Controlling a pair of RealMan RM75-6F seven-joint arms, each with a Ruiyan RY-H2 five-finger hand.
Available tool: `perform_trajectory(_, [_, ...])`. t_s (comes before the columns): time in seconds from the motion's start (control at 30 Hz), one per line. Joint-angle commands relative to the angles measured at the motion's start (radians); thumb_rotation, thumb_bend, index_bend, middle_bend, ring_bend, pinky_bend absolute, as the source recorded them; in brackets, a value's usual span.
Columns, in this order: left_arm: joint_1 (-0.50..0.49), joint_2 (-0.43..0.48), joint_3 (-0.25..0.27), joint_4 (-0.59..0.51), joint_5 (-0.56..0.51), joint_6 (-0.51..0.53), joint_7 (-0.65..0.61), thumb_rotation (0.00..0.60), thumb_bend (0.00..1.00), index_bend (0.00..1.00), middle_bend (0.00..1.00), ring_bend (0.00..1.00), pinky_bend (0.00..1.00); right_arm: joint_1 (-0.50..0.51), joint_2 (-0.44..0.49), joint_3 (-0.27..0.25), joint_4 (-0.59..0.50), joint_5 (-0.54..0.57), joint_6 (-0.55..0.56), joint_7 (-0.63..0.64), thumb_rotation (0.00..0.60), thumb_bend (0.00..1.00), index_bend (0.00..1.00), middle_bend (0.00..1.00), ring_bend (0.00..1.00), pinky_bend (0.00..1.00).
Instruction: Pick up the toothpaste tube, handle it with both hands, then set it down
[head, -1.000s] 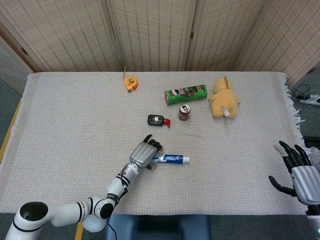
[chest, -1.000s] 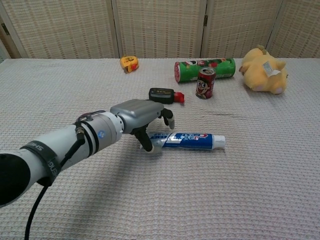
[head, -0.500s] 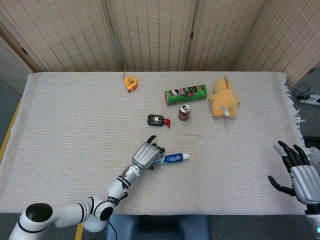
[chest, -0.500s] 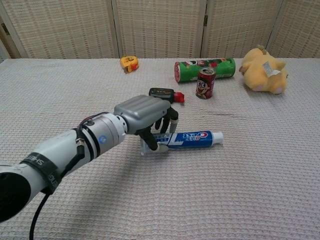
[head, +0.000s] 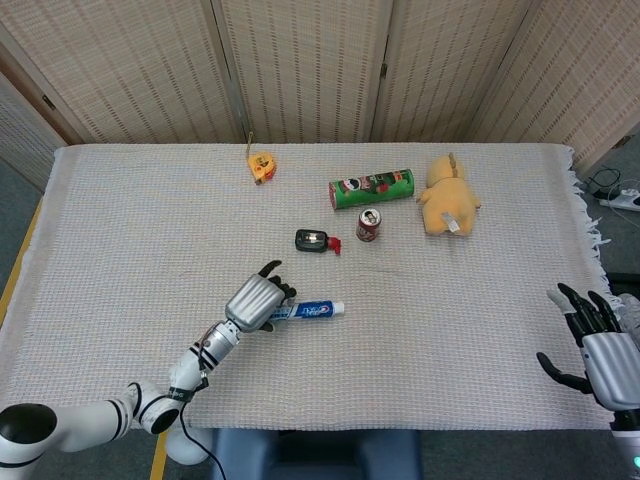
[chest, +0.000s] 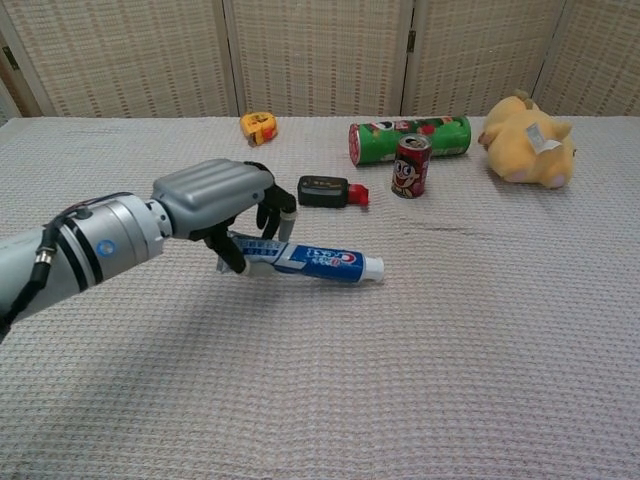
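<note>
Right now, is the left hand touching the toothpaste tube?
Touching. In the chest view the left hand has its fingers closed around the crimped end of the toothpaste tube, which sticks out from the grip toward the right.

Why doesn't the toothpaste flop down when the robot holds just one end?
The toothpaste sticks out nearly straight from the left hand, so it is probably full and fairly stiff. Its shiny skin may be slippery. Held by one end, it could tilt or twist.
</note>
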Motion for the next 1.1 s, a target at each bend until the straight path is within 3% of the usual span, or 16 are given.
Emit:
perform_trajectory(0.03, [0.016, 0.035, 0.016, 0.019, -0.012, -0.036, -0.025, 0.600, 0.38, 0.58, 0.67, 0.42, 0.15, 0.003, -0.003, 0.000, 0.001, 0.000, -0.005, -0.001, 0.551, 0.36, 0.06, 0.06, 0.13, 0.00])
perform_trajectory(0.37, [0.028, 0.059, -0.011, 0.017, -0.146, -0.153, 0.041, 0.600, 0.38, 0.29, 0.40, 0.26, 0.12, 0.001, -0.004, 0.000, -0.003, 0.002, -0.003, -0.006, 0.550, 0.36, 0.06, 0.06, 0.13, 0.00])
perform_trajectory(0.67, [0.024, 0.036, -0.035, -0.052, -0.178, -0.138, 0.110, 0.600, 0.38, 0.27, 0.35, 0.25, 0.12, -0.001, -0.007, -0.001, 0.005, 0.004, -0.002, 0.000, 0.548, 0.36, 0.06, 0.06, 0.13, 0.00])
perform_trajectory(0.97, [-0.004, -0.061, -0.071, 0.000, -0.240, -0.135, 0.235, 0.600, 0.38, 0.29, 0.35, 0.26, 0.13, -0.005, -0.013, -0.004, 0.022, 0.006, -0.001, 0.016, 0.549, 0.36, 0.06, 0.06, 0.13, 0.00])
perform_trajectory(1.1, [-0.004, -0.072, -0.065, 0.001, -0.240, -0.124, 0.267, 0.600, 0.38, 0.33, 0.38, 0.32, 0.15, -0.008, -0.016, -0.005, 0.032, 0.008, 0.001, 0.025, 0.550, 0.36, 0.06, 0.06, 0.13, 0.00])
